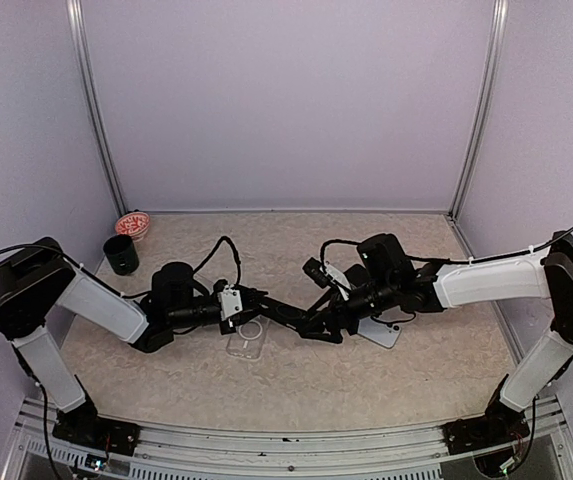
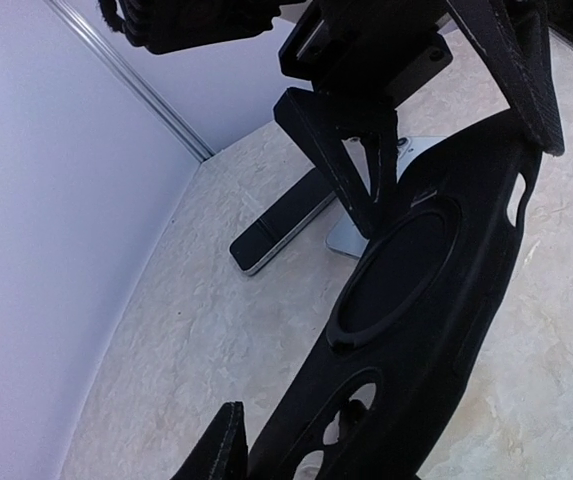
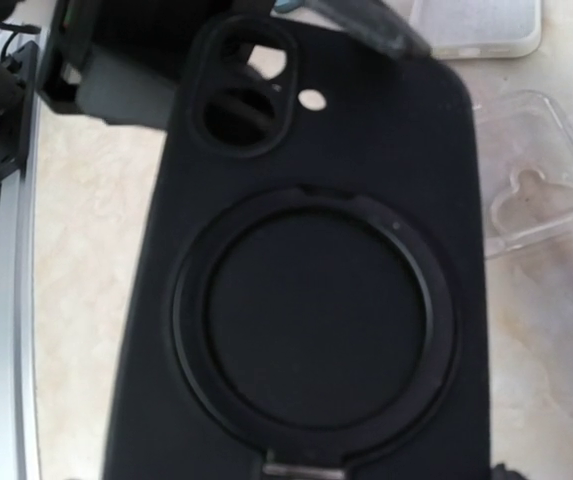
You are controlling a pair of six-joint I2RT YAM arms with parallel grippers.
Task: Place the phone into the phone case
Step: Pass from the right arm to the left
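Barely begun: gripping 1 black case (image 3: 316, 300) aloft with right claw (image 1: 311, 322), left claw closing on it. Yet to fit phone (image 1: 381, 333), lying on desk (image 1: 416, 260) under right arm.

Soft even light; blurred, warped close-ups.

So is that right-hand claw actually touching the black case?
Touching. The left wrist view shows the right gripper clamping the black case, a finger on either side.
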